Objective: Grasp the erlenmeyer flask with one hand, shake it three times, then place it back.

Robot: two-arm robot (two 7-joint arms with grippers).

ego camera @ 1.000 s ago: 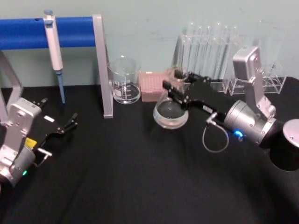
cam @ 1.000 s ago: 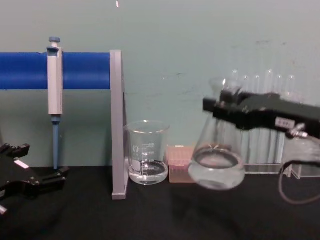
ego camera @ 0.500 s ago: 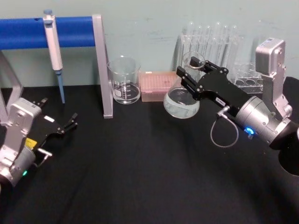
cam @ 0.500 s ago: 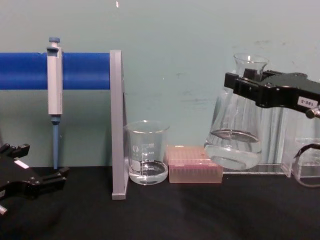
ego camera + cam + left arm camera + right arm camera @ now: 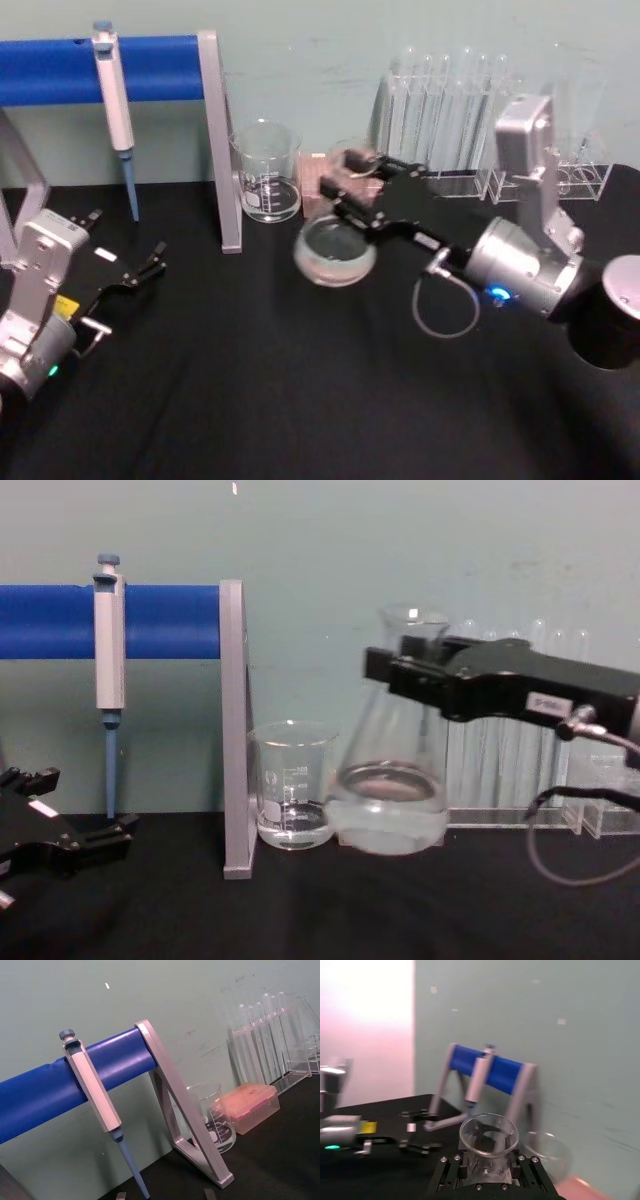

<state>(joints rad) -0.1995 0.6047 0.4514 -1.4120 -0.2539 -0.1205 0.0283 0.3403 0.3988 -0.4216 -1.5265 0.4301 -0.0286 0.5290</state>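
Head view: the right gripper [image 5: 352, 190] is clamped on the neck of the erlenmeyer flask [image 5: 335, 252] at frame centre, just right of the beaker [image 5: 266, 172]. The left gripper [image 5: 128, 245] sits at lower left, jaws apart. Left wrist view: a pipette [image 5: 95, 1095] hangs on the blue rack [image 5: 45, 1090], with a pink box [image 5: 250, 1107] at right. Right wrist view: the flask's open mouth appears from above between the jaws. Chest view: liquid lies in the flask's base, and the white label [image 5: 548, 702] on the right gripper is unreadable.

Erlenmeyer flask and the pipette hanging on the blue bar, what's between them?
In the chest view, the stand's grey upright and the glass beaker stand between the pipette and the erlenmeyer flask.
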